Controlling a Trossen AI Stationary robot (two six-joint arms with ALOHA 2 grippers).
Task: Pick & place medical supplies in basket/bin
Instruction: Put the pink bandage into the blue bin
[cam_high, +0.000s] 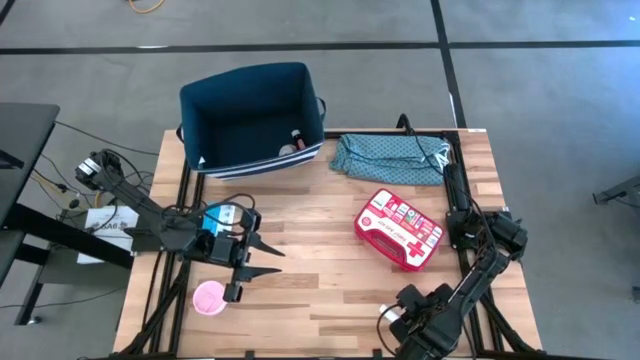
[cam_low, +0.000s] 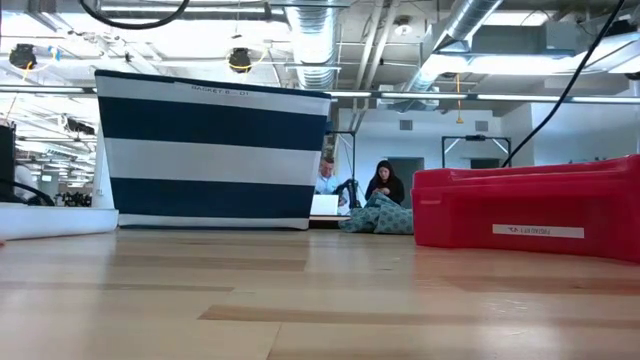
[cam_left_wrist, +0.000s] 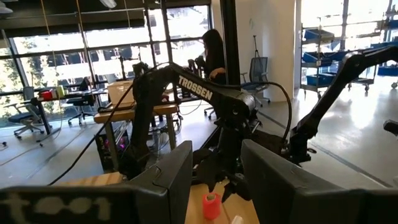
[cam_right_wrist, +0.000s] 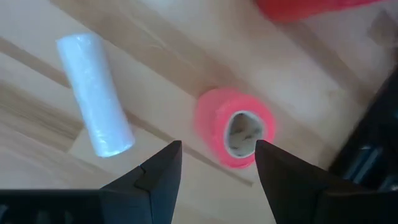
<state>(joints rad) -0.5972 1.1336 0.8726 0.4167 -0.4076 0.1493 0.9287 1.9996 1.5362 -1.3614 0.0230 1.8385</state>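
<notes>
Nearest the right wrist lens, the right pincer is hanging spread and empty over the tape. The roll is standing on end on the desk just off the pouch, likely so the fingers can drop either side of it. The tube is lying beside the tape, farther from the pouch.

In the left wrist view, the left pincer is also standing spread and gripping nothing. It is facing across toward the right arm on the pouch's side.

From above, the tub is sitting well apart from the pouch, just beside the left pincer. The cloth is lying just beyond the pouch. The bin is standing open-topped farther off, probably so items can be dropped in. Its corner nearest the pouch is holding a small item or two, too small to name. The pouch, tub, tape and tube are all lying outside it.

At desk level, the bin's striped wall is hiding its contents. The pouch is sitting flat, and people are sitting in the room behind.
</notes>
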